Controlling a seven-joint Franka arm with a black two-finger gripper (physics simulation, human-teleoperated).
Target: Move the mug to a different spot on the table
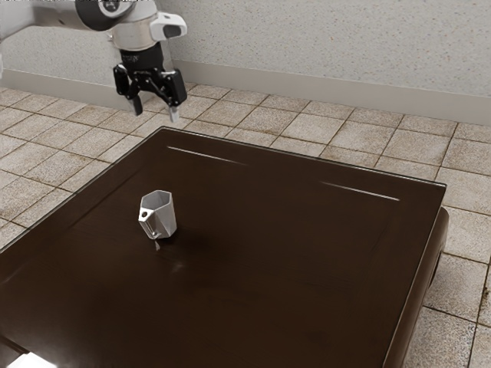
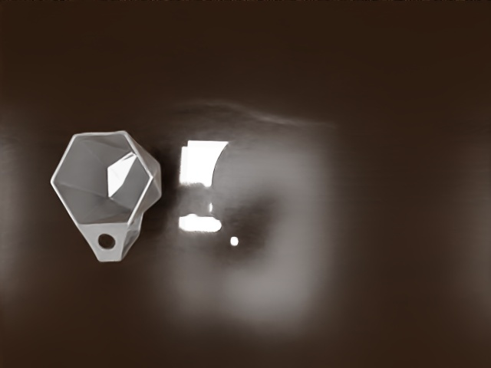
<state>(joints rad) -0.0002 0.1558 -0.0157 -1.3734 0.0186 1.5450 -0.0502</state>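
Note:
A small white faceted mug (image 1: 158,214) stands upright on the dark brown table (image 1: 291,253), toward the exterior view's left, its handle facing the table's near side. From above, the mug (image 2: 106,191) shows a hexagonal mouth and a handle with a round hole. My black gripper (image 1: 156,106) hangs high above the table's far left edge, well above and behind the mug. Its fingers stand apart, open, with nothing between them.
The table has a raised rim (image 1: 360,170) all round and a glossy top with light reflections (image 2: 201,162). Tiled floor (image 1: 322,126) surrounds it, and a speckled wall (image 1: 345,38) stands behind.

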